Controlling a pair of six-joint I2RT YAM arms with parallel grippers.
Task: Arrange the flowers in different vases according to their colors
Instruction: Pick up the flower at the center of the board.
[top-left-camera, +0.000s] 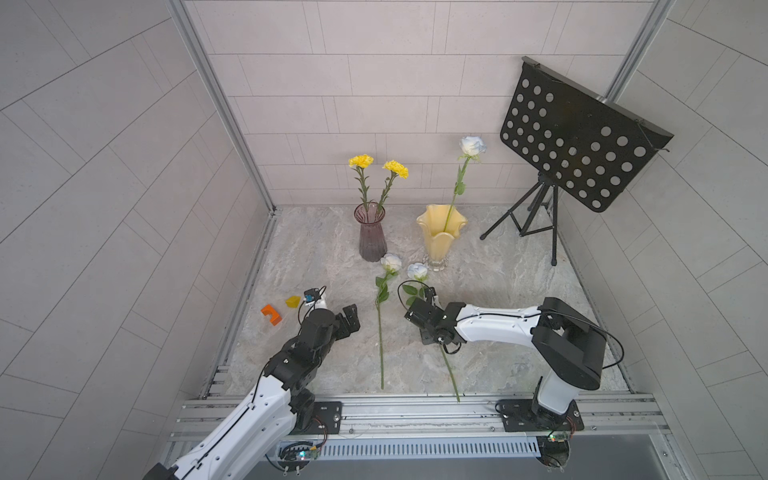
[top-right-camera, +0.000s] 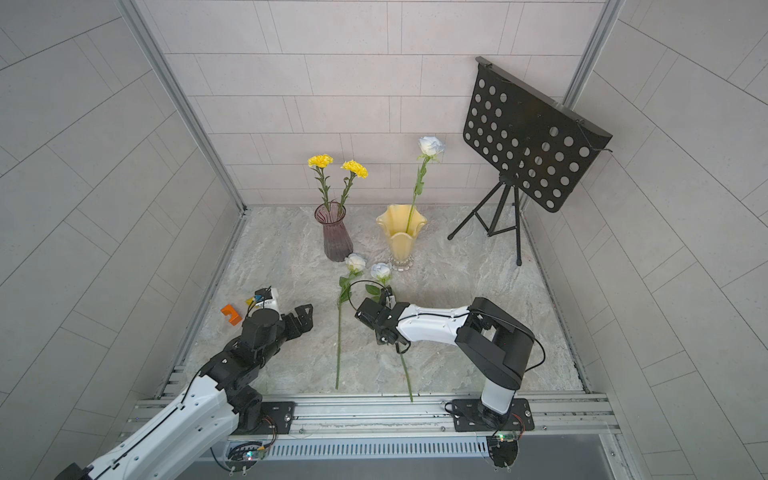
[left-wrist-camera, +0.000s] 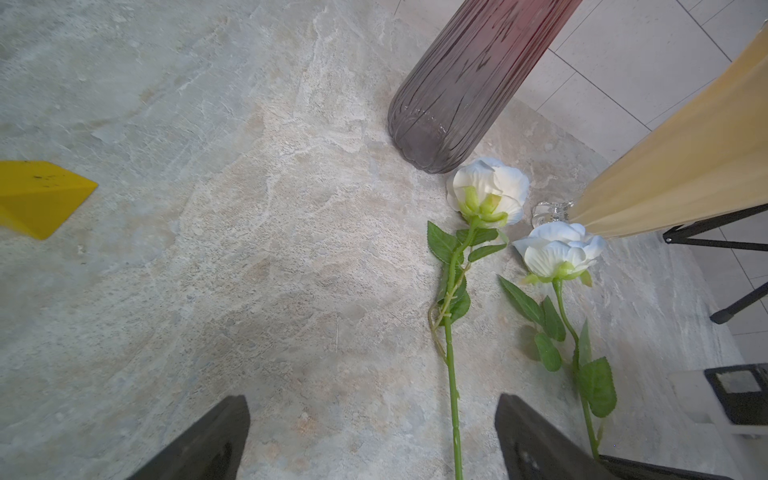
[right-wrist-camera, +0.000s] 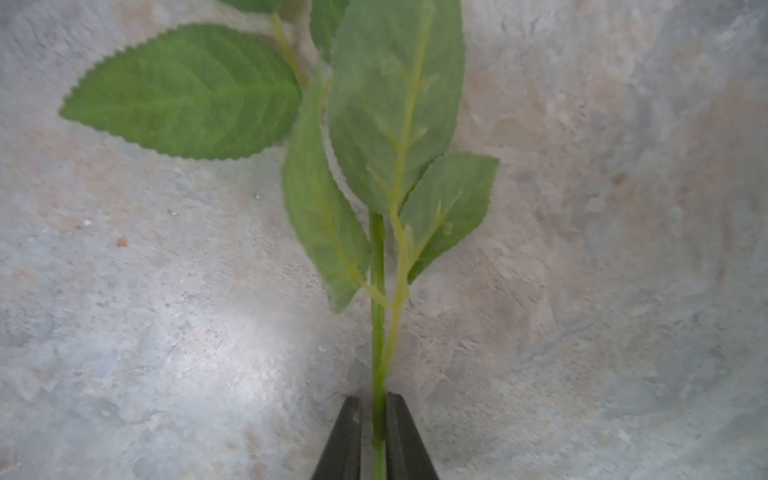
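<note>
The purple ribbed vase holds two yellow carnations. Beside it, the cream wavy-rimmed vase holds one upright white rose. Two more white roses lie on the stone table in front of the vases, seen in both top views. My right gripper is shut on the stem of the right-hand rose, just below its leaves. My left gripper is open and holds nothing, left of the other lying rose.
A black perforated music stand on a tripod fills the back right corner. An orange block and a yellow block lie at the table's left edge. An aluminium rail runs along the front.
</note>
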